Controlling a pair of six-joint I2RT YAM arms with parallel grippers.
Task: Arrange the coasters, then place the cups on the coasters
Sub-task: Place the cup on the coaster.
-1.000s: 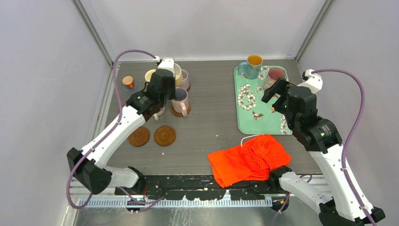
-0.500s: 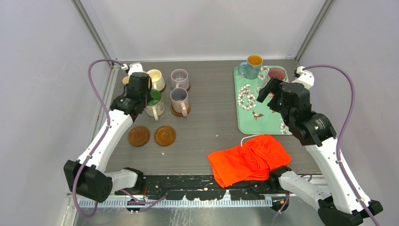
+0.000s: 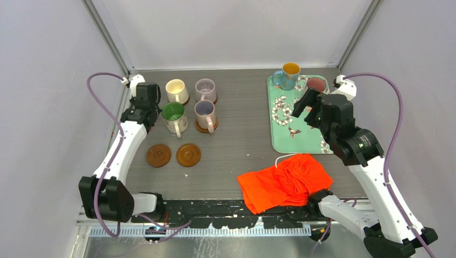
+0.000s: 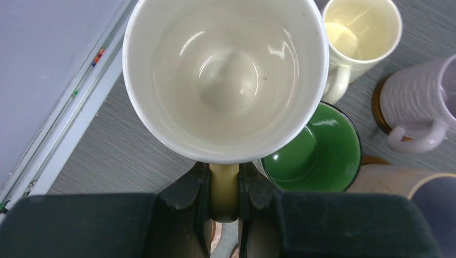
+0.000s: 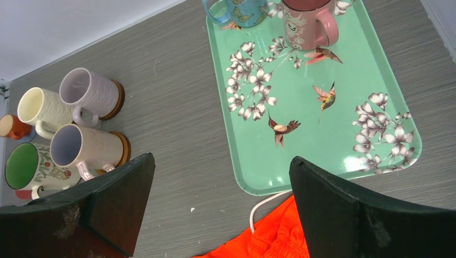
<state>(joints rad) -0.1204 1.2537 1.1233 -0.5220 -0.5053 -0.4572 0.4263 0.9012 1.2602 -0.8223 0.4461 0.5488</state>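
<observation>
Overhead, left arm: it reaches to the far left corner of the table (image 3: pixel 242 134), with the left gripper (image 3: pixel 144 106) just beside the green cup (image 3: pixel 173 114).
Overhead, hidden: the wrist covers the left fingers and whatever is in them, so the grip cannot be told from this view.
Overhead, right arm: it is bent over the tray (image 3: pixel 279 141), with the right gripper (image 3: pixel 306 106) spread above the far half, near the pink cup (image 3: pixel 315 85) and the blue cup (image 3: pixel 287 75).
Overhead, coasters: the left coaster (image 3: pixel 158 155) and the right coaster (image 3: pixel 188 154) lie bare, side by side, nearer the arms than the cups.
Overhead, cups: the cream cup (image 3: pixel 176 90), the lilac cup (image 3: pixel 205 90) and the pale cup (image 3: pixel 206 114) stand grouped with the green one.
Overhead, cloth: an orange cloth (image 3: pixel 285 180) lies at the near edge.

Left wrist, grip: the left gripper (image 4: pixel 224 185) is clamped narrowly on the handle of a white cup (image 4: pixel 226 75), which is upright and empty.
Left wrist, height: that cup is lifted off the table.
Left wrist, neighbours: the green cup (image 4: pixel 317 156) is partly behind the white cup. The cream cup (image 4: pixel 363 29) and the lilac cup (image 4: pixel 425 105) are cut off by the frame edge.

Right wrist, fingers: the right gripper (image 5: pixel 220 172) is wide apart and holds nothing.
Right wrist, tray: the pink cup (image 5: pixel 306 24) and the blue cup (image 5: pixel 236 11) stand on it, cut off at the top of the frame.
Right wrist, only here: a small orange cup (image 5: pixel 11 126) shows at the left edge, beside the cream cup (image 5: pixel 40 110).
</observation>
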